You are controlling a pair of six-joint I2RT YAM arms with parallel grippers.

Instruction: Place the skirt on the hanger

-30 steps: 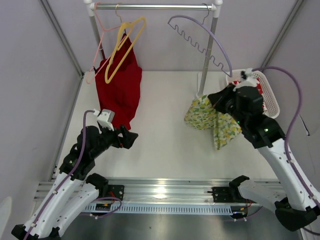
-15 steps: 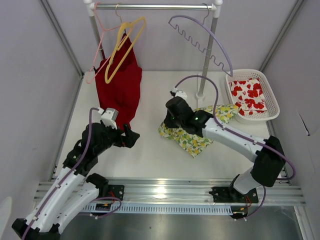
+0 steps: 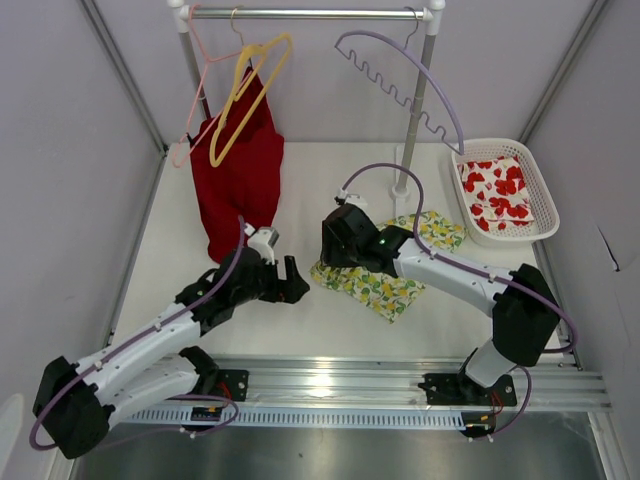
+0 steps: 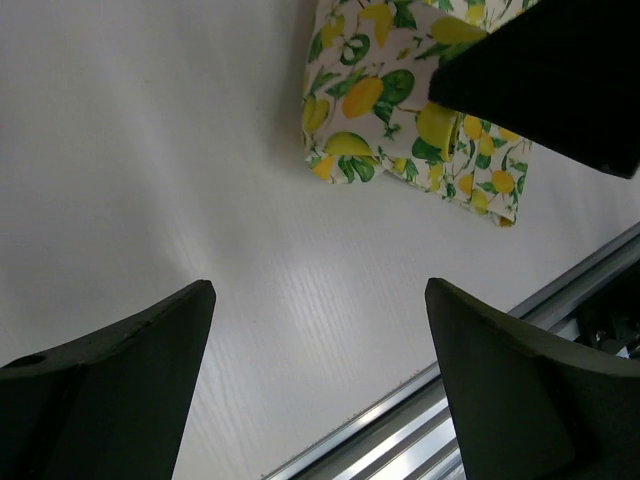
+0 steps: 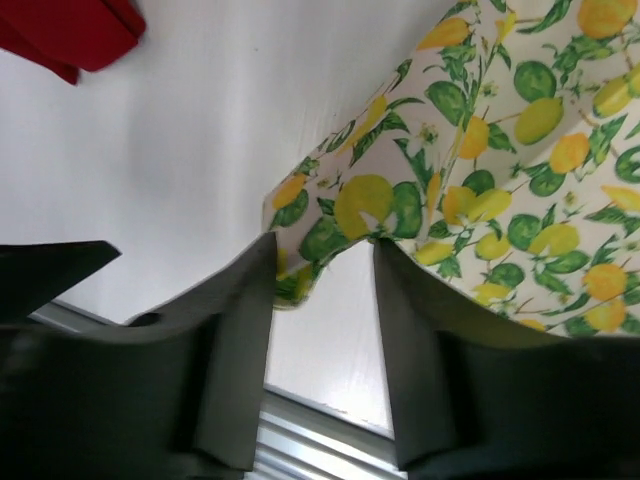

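Observation:
The lemon-print skirt [image 3: 388, 280] lies crumpled on the white table in front of the rack pole. In the left wrist view the skirt [image 4: 380, 90] is at the top, and in the right wrist view the skirt [image 5: 500, 170] fills the upper right. My right gripper [image 3: 335, 258] is at its left edge. Its jaws [image 5: 322, 245] stand apart, with bare table between them and the cloth's hem draped over the tips. My left gripper [image 3: 296, 286] hovers just left of the skirt, open wide [image 4: 318, 290] and empty. The yellow hanger [image 3: 236, 92] hangs on the rail at the back left.
A red garment [image 3: 240, 180] hangs under a pink hanger [image 3: 200, 90] beside the yellow one. A lavender wavy hanger [image 3: 410, 70] hangs at the rail's right end. A white basket [image 3: 545, 215] at the right holds red-flowered cloth [image 3: 495, 190]. The metal rail [image 3: 330, 385] runs along the near edge.
My right arm swung left from the basket with the skirt, laid it on the table, and its jaws have parted. My left arm reached right toward the skirt.

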